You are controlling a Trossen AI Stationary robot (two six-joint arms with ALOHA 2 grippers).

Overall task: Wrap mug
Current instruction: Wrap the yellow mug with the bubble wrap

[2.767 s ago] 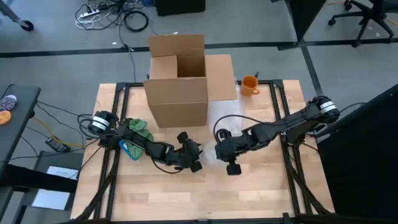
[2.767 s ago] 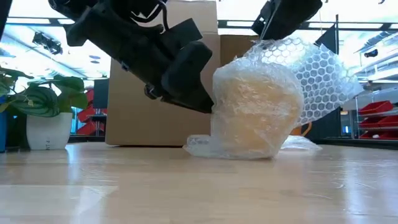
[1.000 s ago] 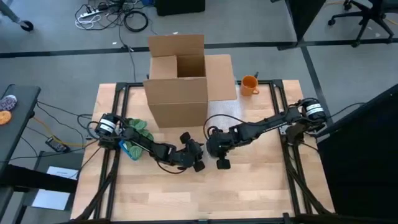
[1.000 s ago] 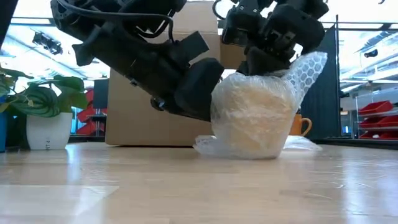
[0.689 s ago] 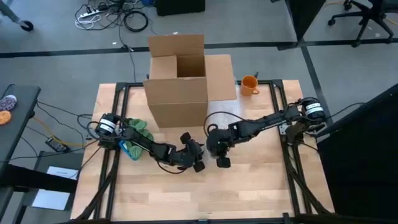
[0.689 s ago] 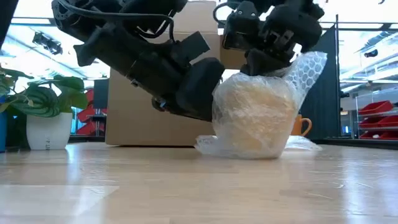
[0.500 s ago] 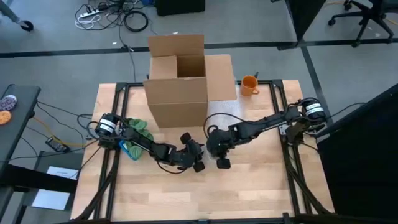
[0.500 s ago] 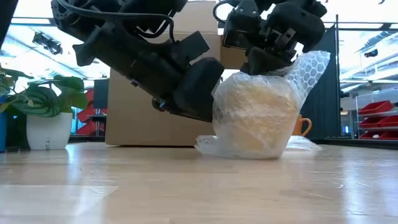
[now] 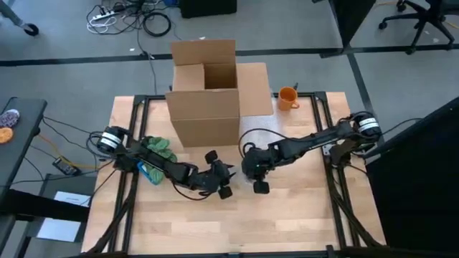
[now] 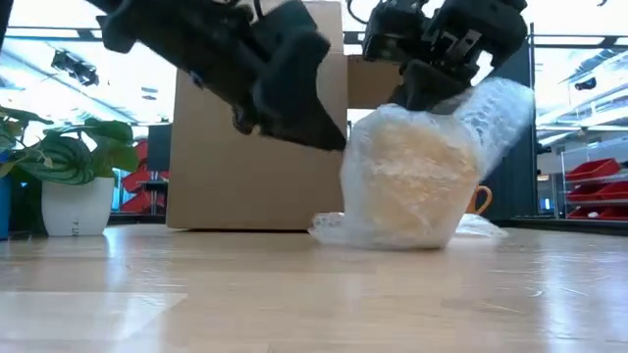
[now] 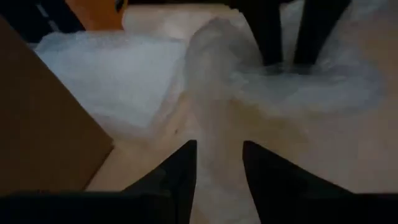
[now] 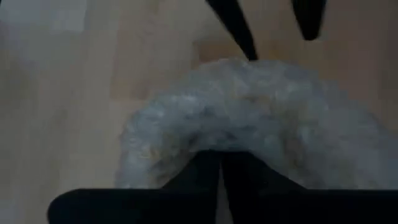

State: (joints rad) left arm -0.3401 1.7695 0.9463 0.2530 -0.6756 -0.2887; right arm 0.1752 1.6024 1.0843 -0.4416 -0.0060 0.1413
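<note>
The wrapped mug (image 10: pixel 407 176) stands upright on the table (image 9: pixel 287 215) near its middle, in front of the box (image 9: pixel 204 89), with loose wrap (image 10: pixel 334 231) spread on the board at its base. The left gripper (image 9: pixel 224 174) sits just to the mug's left and the right gripper (image 9: pixel 247 170) over its top — the two arms reach in from opposite edges. A cup (image 9: pixel 287 97) stands at the far edge right of the box, and a cloth (image 9: pixel 156 147) lies near the left edge.

Overhead looks straight down; low level, close; wrists seemingly nearest.
</note>
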